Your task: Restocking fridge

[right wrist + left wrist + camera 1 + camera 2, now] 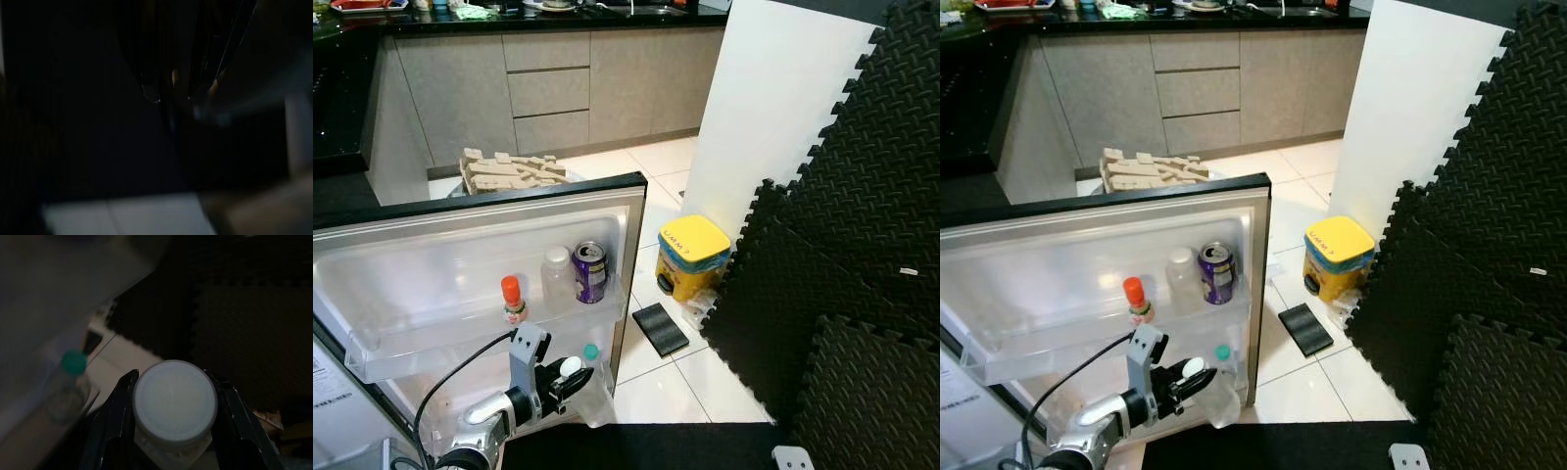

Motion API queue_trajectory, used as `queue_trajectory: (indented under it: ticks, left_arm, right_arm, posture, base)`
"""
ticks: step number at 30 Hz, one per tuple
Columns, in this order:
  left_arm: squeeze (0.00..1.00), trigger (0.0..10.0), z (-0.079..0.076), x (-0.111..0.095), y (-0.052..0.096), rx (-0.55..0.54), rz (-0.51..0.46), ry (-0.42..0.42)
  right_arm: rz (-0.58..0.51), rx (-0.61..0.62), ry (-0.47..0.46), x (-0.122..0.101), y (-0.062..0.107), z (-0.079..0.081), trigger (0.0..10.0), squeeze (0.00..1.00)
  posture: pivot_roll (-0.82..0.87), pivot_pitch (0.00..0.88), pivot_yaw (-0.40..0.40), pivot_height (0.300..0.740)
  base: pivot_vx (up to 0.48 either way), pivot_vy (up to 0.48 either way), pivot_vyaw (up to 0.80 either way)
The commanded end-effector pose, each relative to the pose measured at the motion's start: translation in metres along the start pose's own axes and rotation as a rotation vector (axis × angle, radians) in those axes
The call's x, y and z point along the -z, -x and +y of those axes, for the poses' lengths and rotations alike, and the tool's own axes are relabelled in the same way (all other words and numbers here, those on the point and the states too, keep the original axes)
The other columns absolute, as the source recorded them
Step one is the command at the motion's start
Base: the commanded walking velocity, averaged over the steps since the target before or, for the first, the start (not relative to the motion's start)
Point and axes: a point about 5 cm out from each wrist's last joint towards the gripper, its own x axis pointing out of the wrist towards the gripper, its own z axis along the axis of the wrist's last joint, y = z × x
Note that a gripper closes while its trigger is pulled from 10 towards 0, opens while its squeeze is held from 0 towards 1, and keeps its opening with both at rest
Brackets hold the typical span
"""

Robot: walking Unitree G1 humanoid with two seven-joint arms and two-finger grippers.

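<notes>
Three items stand on the upper shelf of the open fridge door (431, 230): a small bottle with an orange cap (514, 300), a clear white-capped jar (556, 274) and a purple can (590, 271), the jar and can side by side, the orange-capped bottle a little apart toward the robot. Below that shelf, the left gripper (570, 377) reaches toward the door's lower part with its two black fingers (115, 416) clamped on either side of a white-capped bottle (174, 400), the cap facing the wrist camera. Just beside it, a clear bottle with a green cap (591, 352) stands low in the door. The right gripper (178, 95) hangs in deep shade, and its view is too dark to tell how its fingers stand. Beyond the door, on the white tiled floor (656, 162), sit a yellow bin (693, 256) and a flat dark pad (660, 329), near black foam mats (842, 264) that lean against a white panel (773, 108). Grey kitchen cabinets (548, 88) line the far wall, and what may be a pile of cardboard pieces (512, 170) shows above the door's top edge.
</notes>
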Motion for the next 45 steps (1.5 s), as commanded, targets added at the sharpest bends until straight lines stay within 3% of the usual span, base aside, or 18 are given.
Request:
queue_trajectory:
  ticks: [1, 2, 5, 9, 10, 12, 14, 15, 18, 27, 32, 33, 41, 45]
  left_arm:
    - [0.0, 10.0, 0.004, -0.024, -0.002, 0.065, -0.047, -0.085]
    - [0.0, 10.0, 0.004, -0.024, -0.002, 0.065, -0.047, -0.085]
    - [0.0, 10.0, -0.001, -0.027, -0.002, 0.154, -0.039, -0.108]
    - [0.0, 10.0, -0.003, -0.026, -0.002, 0.183, -0.031, -0.111]
    - [0.0, 10.0, -0.004, -0.026, -0.002, 0.206, -0.024, -0.111]
    - [0.0, 10.0, -0.004, -0.026, -0.002, 0.206, -0.024, -0.111]
    - [0.0, 10.0, -0.007, -0.026, 0.0, 0.24, -0.018, -0.114]
    - [0.0, 10.0, -0.007, -0.026, 0.0, 0.24, -0.018, -0.114]
    - [0.0, 10.0, -0.006, -0.033, 0.004, 0.254, -0.021, -0.141]
    - [0.0, 10.0, 0.008, -0.074, 0.013, 0.216, -0.099, -0.254]
    - [0.0, 10.0, 0.014, -0.096, 0.02, 0.182, -0.142, -0.306]
    - [0.0, 10.0, 0.019, -0.111, 0.026, 0.156, -0.161, -0.346]
    - [0.0, 10.0, 0.027, -0.129, 0.033, 0.112, -0.156, -0.396]
    - [0.0, 10.0, 0.026, -0.145, 0.044, 0.161, -0.149, -0.421]
  right_arm:
    - [-0.116, -0.092, 0.007, -0.024, 0.002, -0.007, 10.0, 0.0]
    - [-0.116, -0.092, 0.007, -0.024, 0.002, -0.007, 10.0, 0.0]
    - [-0.203, -0.319, 0.035, -0.047, 0.009, -0.013, 10.0, 0.0]
    - [-0.232, -0.417, 0.051, -0.056, 0.014, -0.016, 10.0, 0.0]
    - [-0.24, -0.52, 0.095, -0.065, 0.02, -0.018, 10.0, 0.0]
    - [-0.24, -0.52, 0.095, -0.065, 0.02, -0.018, 10.0, 0.0]
    - [-0.251, -0.692, 0.157, -0.08, 0.032, -0.02, 10.0, 0.0]
    - [-0.251, -0.692, 0.157, -0.08, 0.032, -0.02, 10.0, 0.0]
    - [-0.268, -0.843, 0.229, -0.099, 0.046, -0.02, 10.0, 0.0]
    - [-0.283, -0.924, 0.343, -0.123, 0.06, -0.018, 10.0, 0.0]
    - [-0.317, -0.965, 0.396, -0.138, 0.068, -0.01, 10.0, 0.0]
    - [-0.349, -0.996, 0.418, -0.148, 0.073, -0.003, 10.0, 0.0]
    - [-0.394, -1.049, 0.43, -0.16, 0.082, 0.008, 10.0, 0.0]
    - [-0.394, -1.052, 0.432, -0.162, 0.086, 0.011, 10.0, 0.0]
  posture:
    - [0.03, 0.0, -0.011, 0.74]
    - [0.03, 0.0, -0.011, 0.74]
    - [0.03, 0.0, -0.011, 0.74]
    - [0.02, 0.0, -0.009, 0.74]
    - [0.02, 0.0, -0.009, 0.74]
    - [0.02, 0.0, -0.009, 0.74]
    - [0.02, 0.0, -0.008, 0.74]
    - [0.02, 0.0, -0.008, 0.74]
    - [0.02, 0.0, -0.006, 0.74]
    - [0.02, 0.0, -0.004, 0.74]
    - [0.03, 0.0, 0.0, 0.74]
    - [0.03, 0.0, 0.002, 0.74]
    - [0.03, 0.0, 0.005, 0.74]
    - [0.02, 0.0, 0.004, 0.74]
  base:
    - [0.0, 0.0, 0.0]
    - [0.0, 0.0, 0.0]
    - [0.0, 0.0, 0.0]
    - [0.0, 0.0, 0.0]
    - [0.0, 0.0, 0.0]
    - [0.0, 0.0, 0.0]
    - [0.0, 0.0, 0.0]
    - [0.0, 0.0, 0.0]
    - [0.0, 0.0, 0.0]
    - [0.0, 0.0, 0.0]
    - [0.0, 0.0, 0.0]
    - [0.0, 0.0, 0.0]
    - [0.0, 0.0, 0.0]
    - [0.0, 0.0, 0.0]
